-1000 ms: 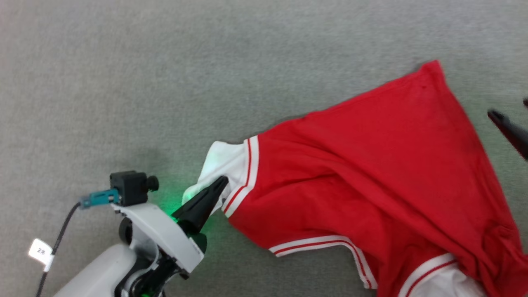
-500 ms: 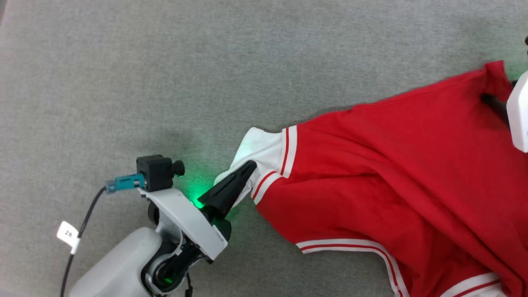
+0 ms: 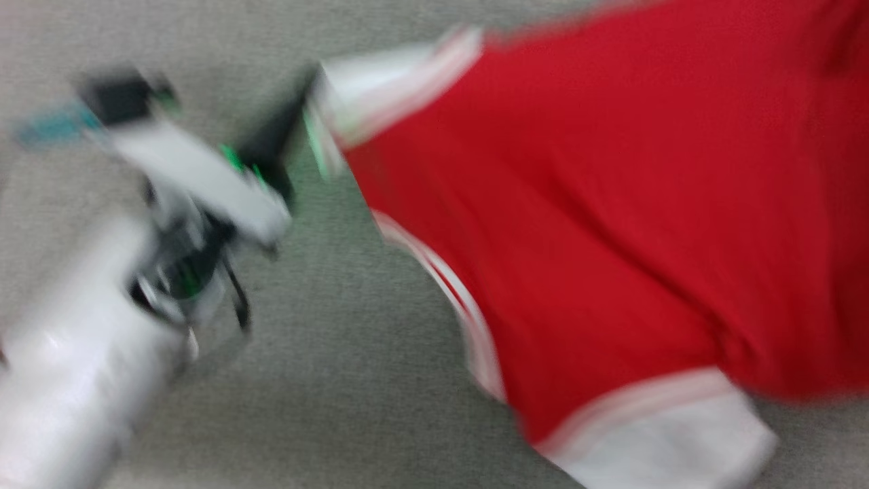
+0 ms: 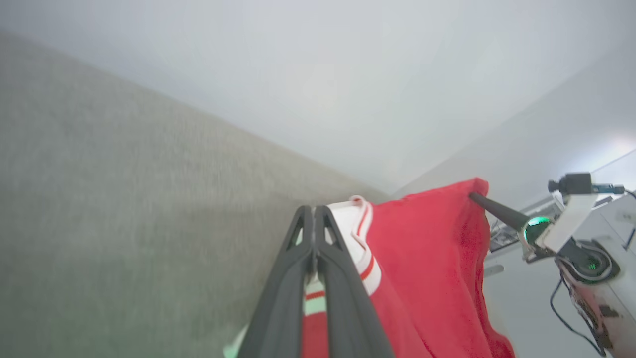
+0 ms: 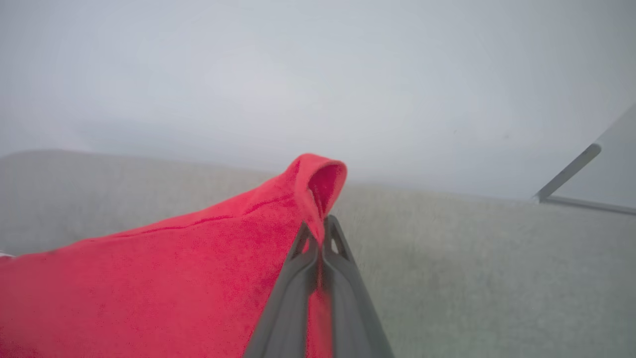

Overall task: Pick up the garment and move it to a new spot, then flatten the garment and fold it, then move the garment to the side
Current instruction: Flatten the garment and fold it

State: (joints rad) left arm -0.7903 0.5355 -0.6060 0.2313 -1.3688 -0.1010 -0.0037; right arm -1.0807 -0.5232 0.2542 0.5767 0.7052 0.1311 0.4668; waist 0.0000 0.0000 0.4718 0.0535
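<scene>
Clamping tight on the garment (image 3: pixel 611 204) at two points: left jaws pressed together on its white sleeve (image 4: pixel 354 221), right jaws pinched shut on a red corner (image 5: pixel 318 174). Stretched between both grips, sagging over the grey surface (image 3: pixel 339 380) beneath the garment. Head view badly blurred.

Both arms, one pattern: left gripper (image 4: pixel 314 219) and right gripper (image 5: pixel 323 231) each have two long dark grey fingers, tapered, with triangular cut-outs near the tips. Right wrist housing (image 4: pixel 569 219) white, with green-lit ring (image 4: pixel 536 222), small black camera block (image 4: pixel 571 183), teal plug (image 4: pixel 607 188), thin black cable (image 4: pixel 552 301). Left forearm (image 3: pixel 68 380) pale, apparently glossy; blurred.
</scene>
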